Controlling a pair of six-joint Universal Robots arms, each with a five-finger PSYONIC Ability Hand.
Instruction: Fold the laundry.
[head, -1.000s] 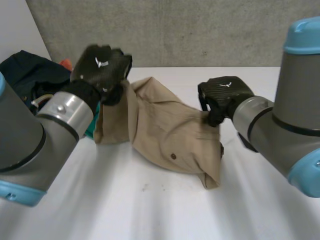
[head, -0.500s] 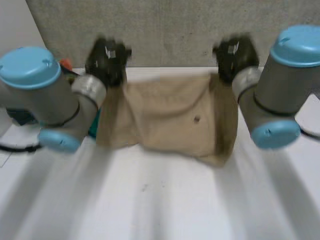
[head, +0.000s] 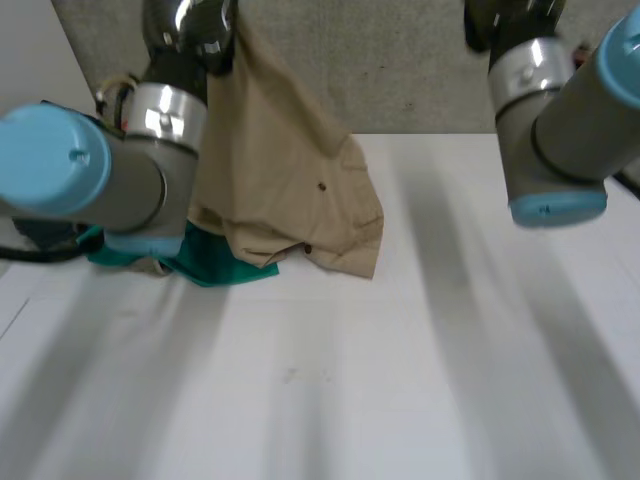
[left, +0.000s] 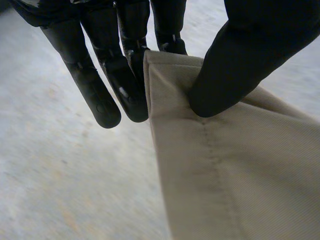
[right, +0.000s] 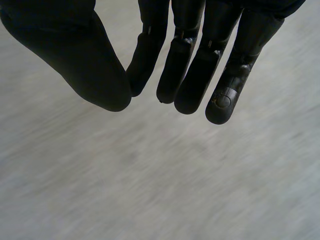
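One cloth (head: 280, 170) high in left hand (left: 260, 40)

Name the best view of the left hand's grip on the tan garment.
Left wrist view: the left hand pinches the hem of the tan garment, thumb against fingers. Head view: it hangs from that hand, its bottom on the table.

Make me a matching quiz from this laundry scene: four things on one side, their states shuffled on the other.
Things:
1. left hand
2. right hand
3. tan garment
4. green cloth

States:
a. lies on the table beneath the left arm
b. pinches the garment's edge
c. hangs, lower end on the table
d. nearly closed, holds nothing

Pairs: 1-b, 2-d, 3-c, 4-a.
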